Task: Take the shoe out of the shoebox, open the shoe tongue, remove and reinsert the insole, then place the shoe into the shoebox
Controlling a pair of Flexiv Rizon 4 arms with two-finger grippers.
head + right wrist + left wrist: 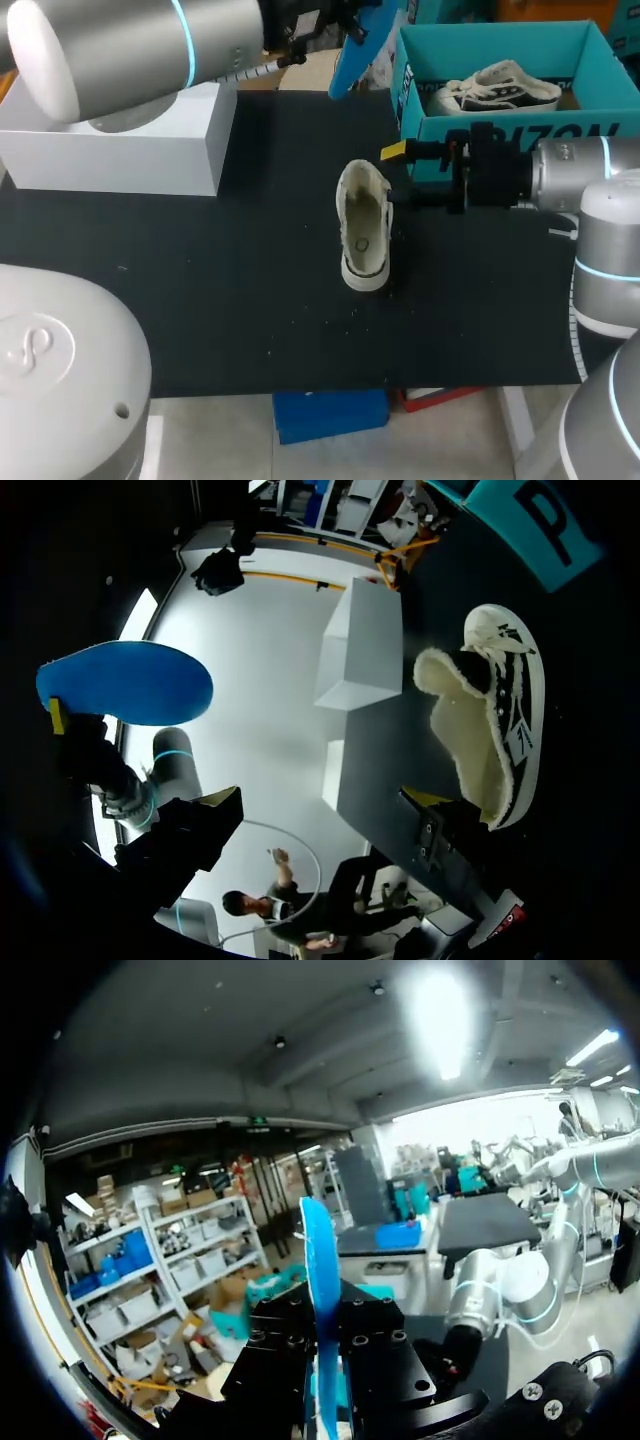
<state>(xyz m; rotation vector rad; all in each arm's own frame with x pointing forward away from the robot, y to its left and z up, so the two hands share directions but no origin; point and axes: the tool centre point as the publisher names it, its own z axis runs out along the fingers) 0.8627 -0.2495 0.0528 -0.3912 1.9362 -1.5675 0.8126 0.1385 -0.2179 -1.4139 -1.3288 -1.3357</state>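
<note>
Blue insole (352,50) hangs pinched in left tool (325,1350) at top centre of frame, shoe (363,238) mid-frame on desk (200,290), right tool (400,175) spread wide just right of it, so unpinned shoe may skid or insole buckle on reinsertion.
</note>
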